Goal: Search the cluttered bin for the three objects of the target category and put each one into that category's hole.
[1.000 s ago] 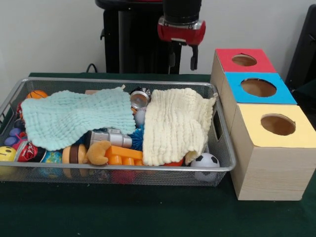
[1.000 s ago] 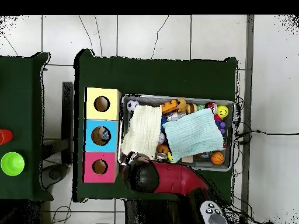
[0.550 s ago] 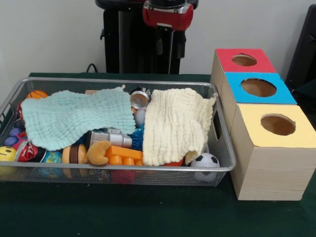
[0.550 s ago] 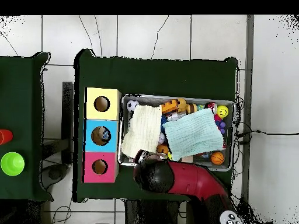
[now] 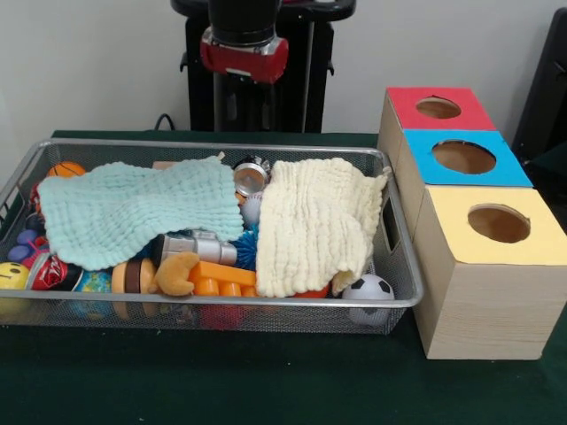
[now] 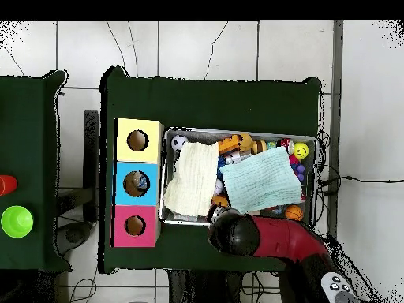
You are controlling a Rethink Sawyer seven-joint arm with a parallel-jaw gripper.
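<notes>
The wire mesh bin [image 5: 27, 168] [image 6: 311, 140] holds toys under a mint cloth [image 5: 133, 208] [image 6: 262, 180] and a cream cloth [image 5: 317, 221] [image 6: 192, 177]. Showing around the cloths are a soccer ball [image 5: 368, 289] [image 6: 179, 143], a small basketball [image 5: 66, 168] [image 6: 293, 213], a yellow smiley ball [image 5: 12, 275] [image 6: 300, 150], an orange block [image 5: 221, 278] and a silver tin [image 5: 252, 175]. Red [image 5: 416, 93], blue [image 5: 425, 168] and yellow [image 5: 452, 239] boxes, each with a round hole, stand beside the bin. My gripper [image 5: 244, 88] [image 6: 231, 233] hangs high behind the bin's far rim, above the mint cloth's right end.
In the overhead view, something lies inside the blue box's hole [image 6: 136, 183]. A second green table [image 6: 24, 158] carries a green cup [image 6: 16, 222] and a red object [image 6: 6, 185]. The black pedestal [image 5: 266, 62] rises behind the bin.
The arm has swung from beside the red box toward the picture's left along the bin's far rim. Cloths and toys have not moved.
</notes>
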